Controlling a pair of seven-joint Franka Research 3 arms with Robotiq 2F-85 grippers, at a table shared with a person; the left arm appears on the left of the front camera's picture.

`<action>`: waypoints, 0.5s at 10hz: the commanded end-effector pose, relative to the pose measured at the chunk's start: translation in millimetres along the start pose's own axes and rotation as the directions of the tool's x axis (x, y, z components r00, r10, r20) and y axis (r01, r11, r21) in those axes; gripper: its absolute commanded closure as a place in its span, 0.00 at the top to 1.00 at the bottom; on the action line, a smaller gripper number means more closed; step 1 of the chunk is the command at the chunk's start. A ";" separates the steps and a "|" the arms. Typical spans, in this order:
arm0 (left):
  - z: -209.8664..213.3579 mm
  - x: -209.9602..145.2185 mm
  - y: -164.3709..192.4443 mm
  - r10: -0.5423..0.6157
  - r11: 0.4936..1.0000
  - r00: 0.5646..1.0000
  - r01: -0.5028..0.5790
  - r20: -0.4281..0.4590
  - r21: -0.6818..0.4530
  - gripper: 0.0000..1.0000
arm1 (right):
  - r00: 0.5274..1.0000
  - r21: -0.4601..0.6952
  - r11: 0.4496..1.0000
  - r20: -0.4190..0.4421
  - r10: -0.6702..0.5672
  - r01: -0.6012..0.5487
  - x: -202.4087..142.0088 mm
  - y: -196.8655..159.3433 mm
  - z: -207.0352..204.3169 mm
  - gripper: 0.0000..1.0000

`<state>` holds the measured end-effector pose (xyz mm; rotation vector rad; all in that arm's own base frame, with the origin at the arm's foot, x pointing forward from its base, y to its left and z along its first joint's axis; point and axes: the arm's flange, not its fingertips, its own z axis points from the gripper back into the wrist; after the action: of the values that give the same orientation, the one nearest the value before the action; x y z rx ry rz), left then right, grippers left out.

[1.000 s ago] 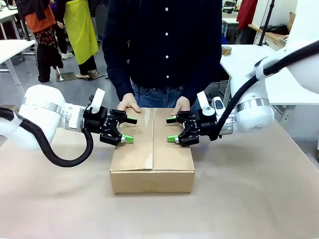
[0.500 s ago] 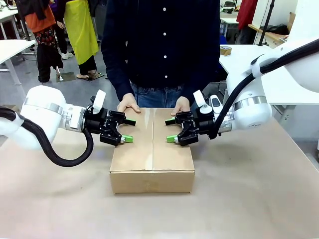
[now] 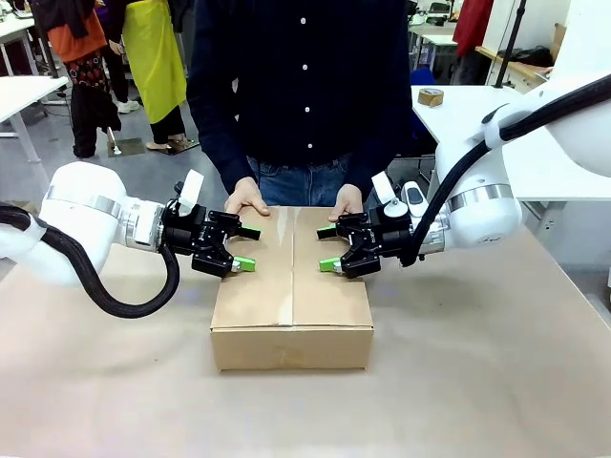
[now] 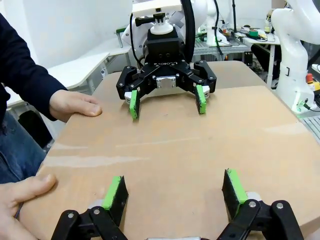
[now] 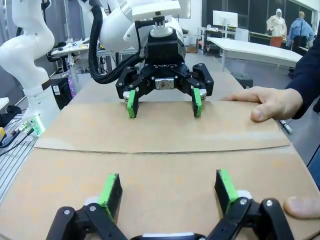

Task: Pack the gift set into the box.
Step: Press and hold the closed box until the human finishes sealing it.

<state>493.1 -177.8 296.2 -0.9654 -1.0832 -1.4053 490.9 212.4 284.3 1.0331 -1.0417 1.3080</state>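
The box (image 3: 291, 286) sits mid-table with its top flaps folded flat and a seam down the middle. The gift set is hidden. My left gripper (image 3: 248, 248) is open over the box's left flap, its fingers pointing right. Facing it, my right gripper (image 3: 328, 249) is open over the right flap. A person's hands (image 3: 246, 198) rest on the box's far edge. In the left wrist view my left gripper (image 4: 174, 187) hovers open above the cardboard (image 4: 170, 150), opposite the right gripper (image 4: 167, 100). The right wrist view has the right gripper (image 5: 167, 187) open, with the left gripper (image 5: 162, 104) across the seam.
The person (image 3: 305, 86) stands close at the far side of the table. A tape roll (image 3: 432, 96) lies on a white table at the back right. Bare brown tabletop (image 3: 286, 410) stretches in front of the box and to both sides.
The right arm's wrist has shifted slightly left and up. Both grippers stay open over the flaps, and the person's hands stay on the far edge.
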 end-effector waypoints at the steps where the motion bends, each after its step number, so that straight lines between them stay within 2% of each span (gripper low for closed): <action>1: -0.2 -3.1 -1.7 -0.020 1.000 1.000 0.020 0.008 -0.006 1.00 | 1.000 -0.011 1.000 0.008 0.011 -0.011 -3.0 2.4 -0.2 1.00; 5: -0.2 -3.1 -1.7 -0.020 1.000 1.000 0.020 0.008 -0.006 1.00 | 1.000 -0.011 1.000 0.008 0.011 -0.011 -3.0 2.4 -0.2 1.00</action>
<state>493.0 -177.9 296.3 -0.9671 -1.0836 -1.4055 490.6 212.3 284.1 1.0354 -1.0423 1.3065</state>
